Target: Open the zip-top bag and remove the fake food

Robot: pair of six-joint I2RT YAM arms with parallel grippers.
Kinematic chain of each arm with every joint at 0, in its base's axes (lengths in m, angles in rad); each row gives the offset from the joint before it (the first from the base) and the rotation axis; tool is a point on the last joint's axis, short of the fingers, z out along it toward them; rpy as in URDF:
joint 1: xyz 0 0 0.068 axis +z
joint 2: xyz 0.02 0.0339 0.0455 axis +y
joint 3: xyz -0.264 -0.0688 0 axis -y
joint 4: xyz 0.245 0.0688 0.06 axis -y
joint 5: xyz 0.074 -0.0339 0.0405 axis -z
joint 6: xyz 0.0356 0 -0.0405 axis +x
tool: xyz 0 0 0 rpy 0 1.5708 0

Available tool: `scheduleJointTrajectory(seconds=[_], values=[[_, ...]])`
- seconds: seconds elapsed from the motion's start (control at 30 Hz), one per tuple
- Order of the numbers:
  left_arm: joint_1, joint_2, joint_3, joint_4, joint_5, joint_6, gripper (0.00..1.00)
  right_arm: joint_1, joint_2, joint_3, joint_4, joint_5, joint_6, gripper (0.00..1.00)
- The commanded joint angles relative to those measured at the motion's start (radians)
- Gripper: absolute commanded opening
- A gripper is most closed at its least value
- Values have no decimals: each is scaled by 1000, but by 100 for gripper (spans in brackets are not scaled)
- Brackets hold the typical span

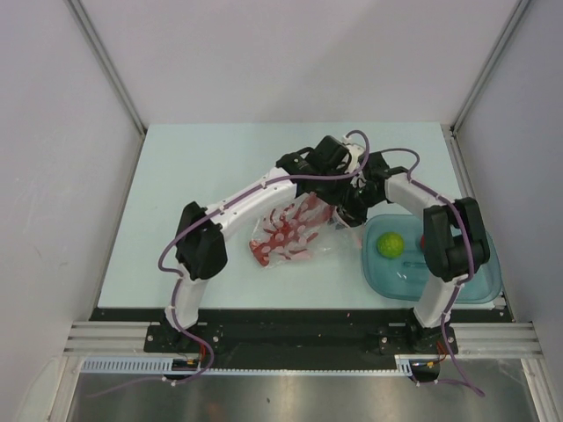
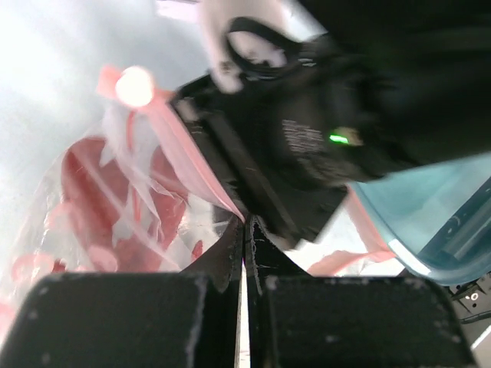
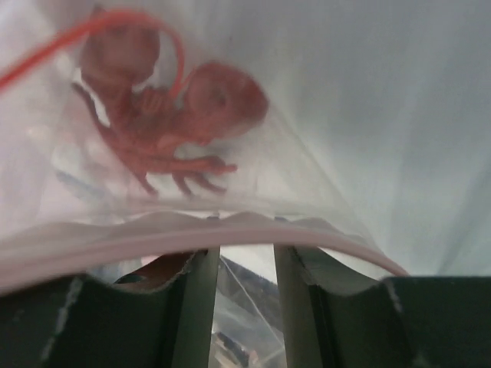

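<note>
Seen from above, two white-and-black arms are bolted at the near edge of a pale, matte table. The left arm and the right arm are bent inward so that their wrists meet over the middle.

Near the right base, a translucent teal tray with rounded corners is set flat. A smooth lime-green ball is held in it, and a small red fruit is half hidden under the right arm.

Just left of the tray, the zip-top bag is found, clear and crinkled. Its long axis is laid from near-left to far-right, with the mouth raised toward the wrists. A glossy red lobster is enclosed, its rounded claws turned away from the mouth.

Farther on, the pink zip strip is pinched by the left gripper, whose dark, rough-edged jaws are pressed almost together.

The right gripper is placed at the mouth from the other side. Its jaws are held partly apart with wrinkled film between them and the strip draped across their tips. The plastic is not clamped.
</note>
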Motion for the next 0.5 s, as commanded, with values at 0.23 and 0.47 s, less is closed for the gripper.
scheduleJointTrajectory(seconds=[0.23, 0.47], values=[[8, -11, -1, 104, 63, 26, 0, -40, 122, 129, 124, -24, 12, 47], [34, -14, 2, 103, 100, 41, 28, -42, 163, 109, 260, -124, 52, 49]])
